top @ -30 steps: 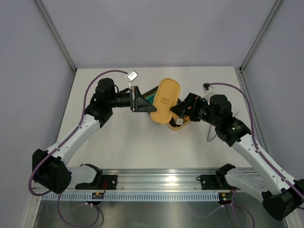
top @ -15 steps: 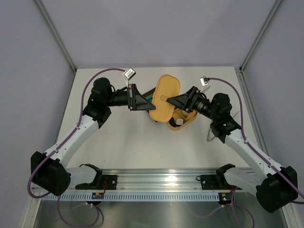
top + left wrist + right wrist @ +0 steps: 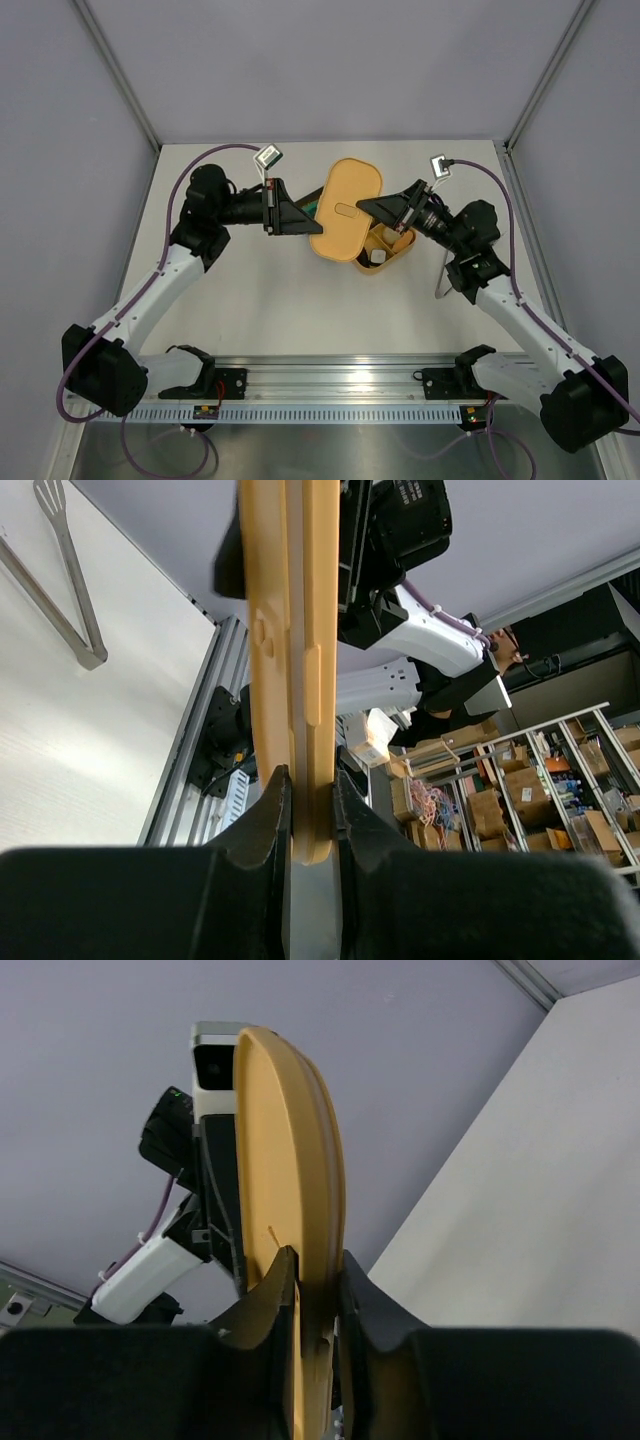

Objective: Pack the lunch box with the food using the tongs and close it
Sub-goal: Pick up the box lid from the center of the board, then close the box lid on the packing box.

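Observation:
The yellow-orange lid (image 3: 345, 210) hangs above the table, partly over the lunch box (image 3: 392, 258). My left gripper (image 3: 305, 222) is shut on the lid's left rim; in the left wrist view the lid (image 3: 290, 630) runs edge-on between the fingers of that gripper (image 3: 308, 775). My right gripper (image 3: 365, 207) is shut on the lid's right side, and in the right wrist view the lid (image 3: 290, 1160) sits pinched in it (image 3: 318, 1260). Food shows in the box: a white cube (image 3: 377, 256) and a beige piece (image 3: 398, 240). The tongs (image 3: 442, 275) lie on the table beside the right arm, also seen in the left wrist view (image 3: 65, 580).
A sliver of the teal plate (image 3: 314, 207) shows between the left gripper and the lid. The table's raised frame posts (image 3: 120, 85) stand at the back corners. The arm bases and rail (image 3: 330, 385) line the near edge.
My right gripper has swung up and left from the box to the lid's right side and shut on it. The left arm has barely moved with the lid.

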`<move>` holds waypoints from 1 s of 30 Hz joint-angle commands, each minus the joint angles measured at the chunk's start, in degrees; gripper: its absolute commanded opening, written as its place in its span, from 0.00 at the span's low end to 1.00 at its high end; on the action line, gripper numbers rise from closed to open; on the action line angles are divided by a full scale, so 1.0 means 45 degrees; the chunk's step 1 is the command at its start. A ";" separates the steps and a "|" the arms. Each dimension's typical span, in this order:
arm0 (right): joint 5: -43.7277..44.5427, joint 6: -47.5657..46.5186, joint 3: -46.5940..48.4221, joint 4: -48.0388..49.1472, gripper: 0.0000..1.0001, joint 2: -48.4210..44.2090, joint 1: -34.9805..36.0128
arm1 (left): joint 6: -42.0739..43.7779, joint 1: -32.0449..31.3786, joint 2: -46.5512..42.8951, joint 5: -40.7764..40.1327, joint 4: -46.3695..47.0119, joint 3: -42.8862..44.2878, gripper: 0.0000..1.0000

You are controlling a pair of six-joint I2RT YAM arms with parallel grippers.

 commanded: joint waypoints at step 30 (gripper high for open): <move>0.6752 0.1590 0.0630 -0.8724 0.00 0.1437 -0.1711 | 0.5550 0.0619 -0.0214 -0.6793 -0.8560 0.1006 0.94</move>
